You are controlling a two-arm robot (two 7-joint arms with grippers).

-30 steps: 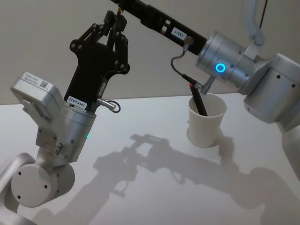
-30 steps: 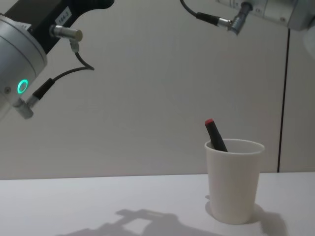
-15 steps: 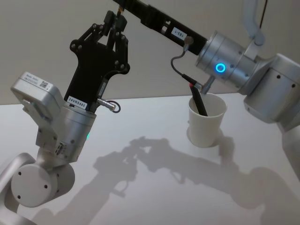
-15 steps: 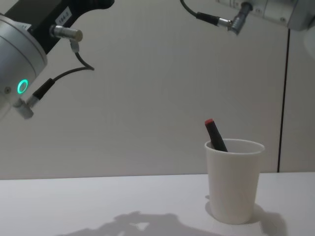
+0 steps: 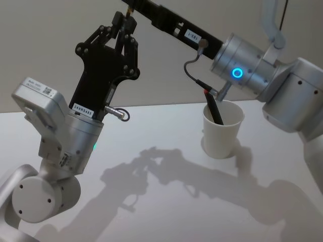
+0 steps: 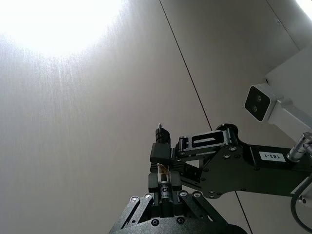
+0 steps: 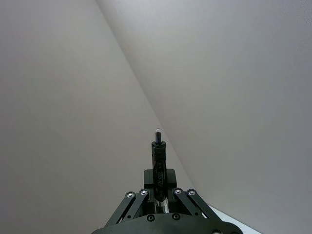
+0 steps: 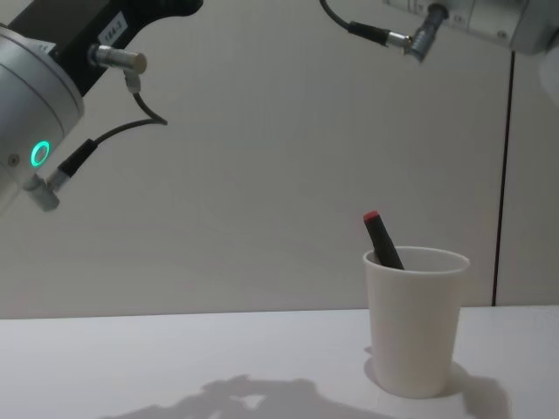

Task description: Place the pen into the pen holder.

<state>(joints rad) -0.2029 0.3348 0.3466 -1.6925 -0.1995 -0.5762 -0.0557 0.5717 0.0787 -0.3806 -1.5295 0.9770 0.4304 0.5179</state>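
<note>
The pen (image 5: 213,108) is black with a red cap and stands leaning inside the pen holder (image 5: 222,135), a white paper cup at the right of the table. In the chest view the pen's (image 8: 382,237) top pokes above the pen holder's (image 8: 412,323) rim. My left gripper (image 5: 124,21) is raised high over the table's left half, shut and holding a slim black object. My right gripper (image 5: 129,5) reaches up and leftward well above the cup. The right gripper (image 7: 157,141) is shut on a slim black object.
The white table (image 5: 166,201) carries the arms' shadows in its middle. A plain light wall stands behind it. The left wrist view shows the left gripper (image 6: 164,187) close in front of the right arm's black gripper body (image 6: 243,170).
The arms' shadow on the table has shifted slightly. Pen and cup have not moved.
</note>
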